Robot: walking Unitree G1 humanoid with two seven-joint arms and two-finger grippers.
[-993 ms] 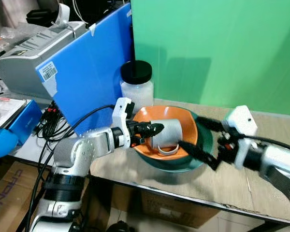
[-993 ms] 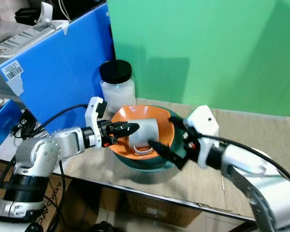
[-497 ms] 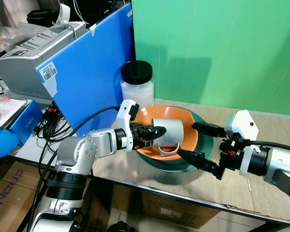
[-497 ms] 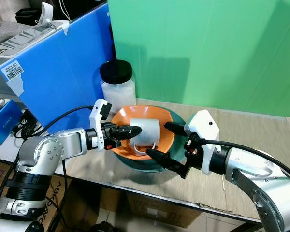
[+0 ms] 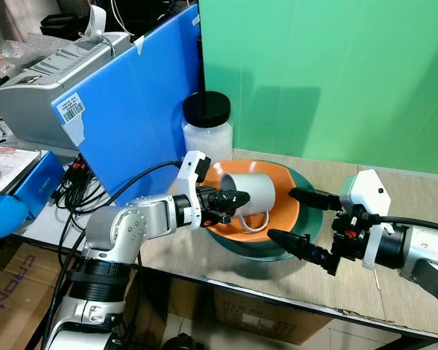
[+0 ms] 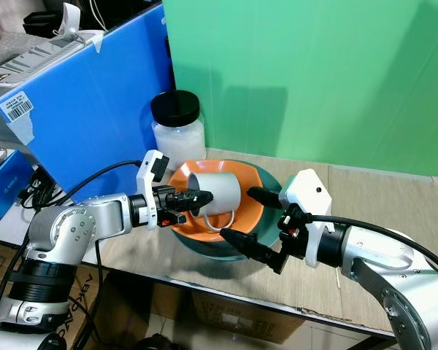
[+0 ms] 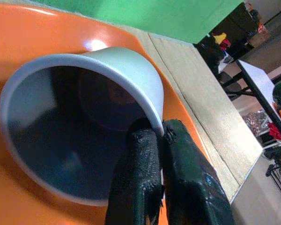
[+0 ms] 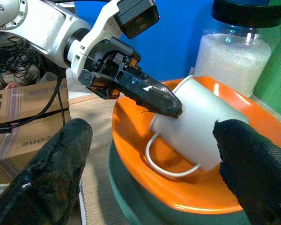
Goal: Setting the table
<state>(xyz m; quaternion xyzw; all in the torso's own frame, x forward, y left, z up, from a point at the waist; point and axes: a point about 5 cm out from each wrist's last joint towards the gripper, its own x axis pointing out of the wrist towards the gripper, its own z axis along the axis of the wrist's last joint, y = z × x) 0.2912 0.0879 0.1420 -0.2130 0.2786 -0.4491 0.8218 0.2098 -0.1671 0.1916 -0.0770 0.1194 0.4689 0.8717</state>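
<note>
A green backdrop [image 5: 328, 73] is standing behind the orange bowl [image 5: 277, 189], with a large blue board [image 5: 131, 109] leaning off to the bowl's left and a grey printer [image 5: 51, 80] sitting beyond that. The wooden table [image 5: 394, 219] is carrying the orange bowl, which is nesting inside a dark green bowl [image 5: 310, 215] directly beneath it. A clear jar [image 5: 206, 131] of white granules (black lid on) is standing just behind the orange bowl's left rim. A white mug [image 5: 252, 193] is lying on its side inside the orange bowl, its mouth facing the robot's left and its handle loop hanging down toward the bowl's floor. The left gripper [image 5: 230, 199] is reaching in over the orange bowl's left rim and is pinching the mug's rim, one finger inside the mouth and one outside, as the left wrist view confirms [image 7: 161, 136]. The right gripper [image 5: 299, 219] is hovering at the orange bowl's right side with its fingers [image 5: 292, 244] spread wide, both lying above the green bowl's rim, touching neither the mug nor the orange bowl.
</note>
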